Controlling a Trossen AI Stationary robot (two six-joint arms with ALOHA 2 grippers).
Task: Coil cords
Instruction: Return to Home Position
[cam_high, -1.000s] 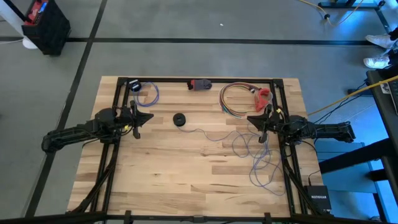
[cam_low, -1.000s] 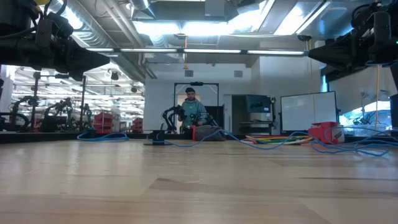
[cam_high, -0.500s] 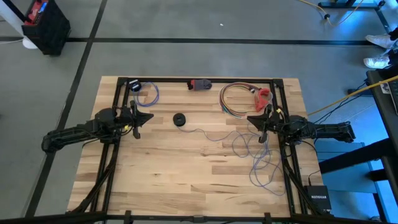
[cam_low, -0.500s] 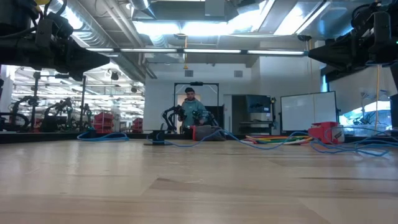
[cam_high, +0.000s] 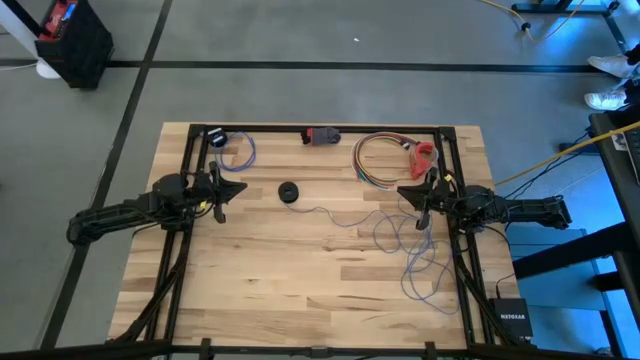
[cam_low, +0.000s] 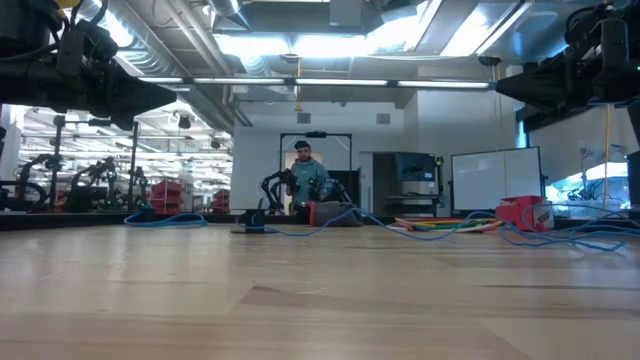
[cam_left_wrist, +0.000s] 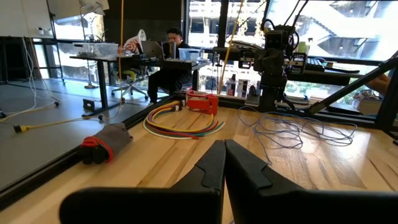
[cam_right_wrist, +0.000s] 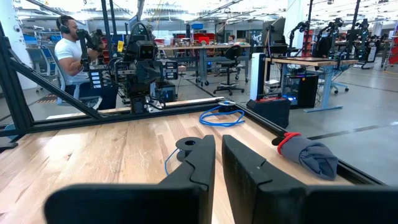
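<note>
Left gripper: the left gripper (cam_high: 233, 187) hangs at the middle left of the high view, pointing toward the table's centre. In its wrist view the two fingers lie closed against each other, with nothing between them.
Right gripper: the right gripper (cam_high: 403, 190) mirrors it at the middle right of the high view. Its fingers are drawn together to a thin slit and hold nothing.
Height: in the low view both arms show only in the upper corners, well above the boards.
Wire: the thin blue-lilac wire (cam_high: 405, 265) lies loose on the table (cam_high: 300, 290). It squiggles from the centre of the high view into open, tangled loops at the lower right, under and below the right gripper.
Disc: the small black disc (cam_high: 289, 191) at the wire's end sits flat just left of centre, between the grippers and nearer the left one.
Other cords: a multicoloured coil (cam_high: 382, 160) lies at the upper right, and a small blue coil (cam_high: 238, 150) at the upper left. Both are already wound.
Done: judged from how it lies, the long wire is fully paid out and free of both grippers.
Left: all the coiling of this wire. No loop is gathered and neither gripper touches it.
Next need: a pinch on the disc or on a strand near it seems the likely start. The thin wire lies flat on the wood and may slip.
</note>
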